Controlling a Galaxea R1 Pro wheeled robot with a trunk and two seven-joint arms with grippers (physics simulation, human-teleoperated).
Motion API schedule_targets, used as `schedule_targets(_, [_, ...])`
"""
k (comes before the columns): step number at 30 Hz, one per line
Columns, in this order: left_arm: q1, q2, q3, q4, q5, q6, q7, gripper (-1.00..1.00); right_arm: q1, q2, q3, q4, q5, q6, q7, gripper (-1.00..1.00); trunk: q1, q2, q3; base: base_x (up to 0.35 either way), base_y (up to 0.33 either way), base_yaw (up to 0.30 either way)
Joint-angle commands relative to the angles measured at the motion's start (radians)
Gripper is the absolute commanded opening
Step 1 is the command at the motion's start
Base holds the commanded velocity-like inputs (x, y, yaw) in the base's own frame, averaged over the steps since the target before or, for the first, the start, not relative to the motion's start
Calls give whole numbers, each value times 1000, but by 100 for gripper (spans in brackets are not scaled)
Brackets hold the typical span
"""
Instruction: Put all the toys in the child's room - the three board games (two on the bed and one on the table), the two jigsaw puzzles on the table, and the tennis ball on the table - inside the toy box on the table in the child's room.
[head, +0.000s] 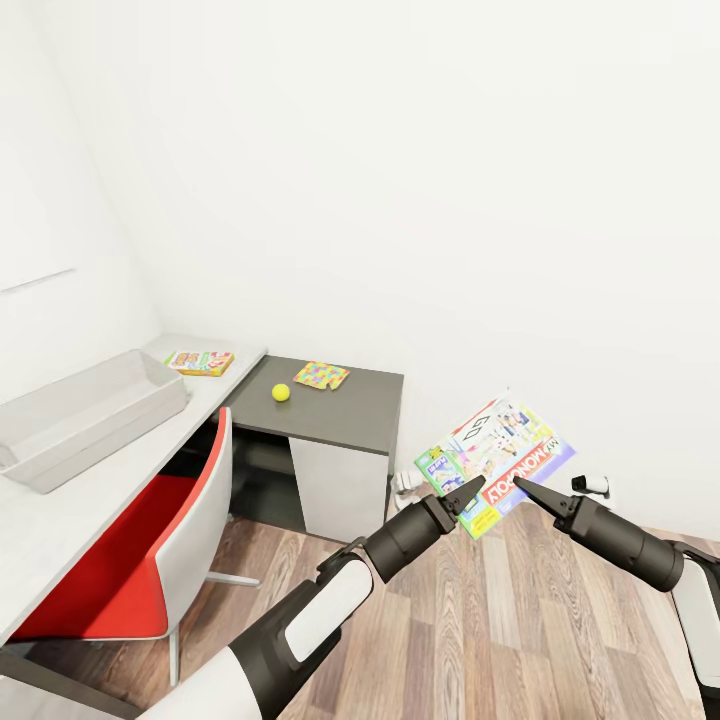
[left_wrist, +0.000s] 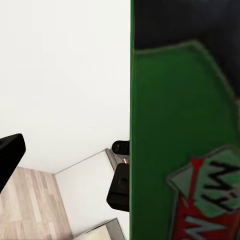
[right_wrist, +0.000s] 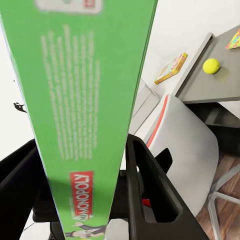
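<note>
A green-edged Monopoly board game (head: 497, 462) hangs in the air above the wood floor. My right gripper (head: 524, 489) is shut on its edge, and the right wrist view shows the box (right_wrist: 85, 100) clamped between both fingers. My left gripper (head: 468, 493) is open at the box's lower edge, with one finger (left_wrist: 10, 152) well apart from the green lid (left_wrist: 185, 125). The grey toy box (head: 80, 415) stands on the light desk wing. Beside it lies a yellow-orange board game (head: 200, 362). A tennis ball (head: 281, 392) and a jigsaw puzzle (head: 321, 376) rest on the dark wing (head: 350, 410).
A red and white chair (head: 150, 540) is tucked under the light desk wing (head: 60, 520), between me and the toy box. White walls close the corner behind the desk. Small white parts of my arms sit by the grippers. Open wood floor lies ahead.
</note>
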Motion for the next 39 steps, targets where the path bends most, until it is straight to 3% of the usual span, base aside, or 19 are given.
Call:
schedule_targets(1, [-1, 0, -1, 0, 10, 6, -3, 100, -1, 0, -1, 0, 0, 4, 3, -100, 1, -2, -2, 0, 0, 0])
schedule_targets(9, [-1, 0, -1, 2, 7, 6, 1, 100, -1, 0, -2, 0, 0, 4, 0, -100, 1, -2, -2, 0, 0, 0])
schedule_targets(17, [6, 0, 3, 7, 4, 7, 45, 100, -10, -7, -11, 14, -1, 5, -8, -100, 1, -2, -2, 0, 0, 0])
schedule_targets(27, [13, 6, 3, 10, -4, 10, 96, 100, -33, -12, -74, 53, -6, 6, -78, -100, 1, -2, -2, 0, 0, 0])
schedule_targets(34, [39, 32, 7, 11, -5, 10, 109, 100, -49, -15, -112, 68, -8, 6, -102, -100, 1, -2, -2, 0, 0, 0])
schedule_targets(35, [59, 48, 11, 9, -5, 9, 107, 100, -51, -16, -123, 71, -9, 6, -106, -100, 1, -2, -2, 0, 0, 0])
schedule_targets(37, [69, 58, 15, 8, -4, 9, 107, 100, -52, -16, -128, 72, -9, 6, -108, -100, 1, -2, -2, 0, 0, 0])
schedule_targets(38, [87, 84, 32, 6, -3, 7, 106, 100, -54, -17, -136, 73, -9, 6, -111, -100, 1, -2, -2, 0, 0, 0])
schedule_targets(39, [92, 90, 39, 6, -3, 7, 105, 100, -55, -17, -138, 74, -9, 6, -112, -100, 1, -2, -2, 0, 0, 0])
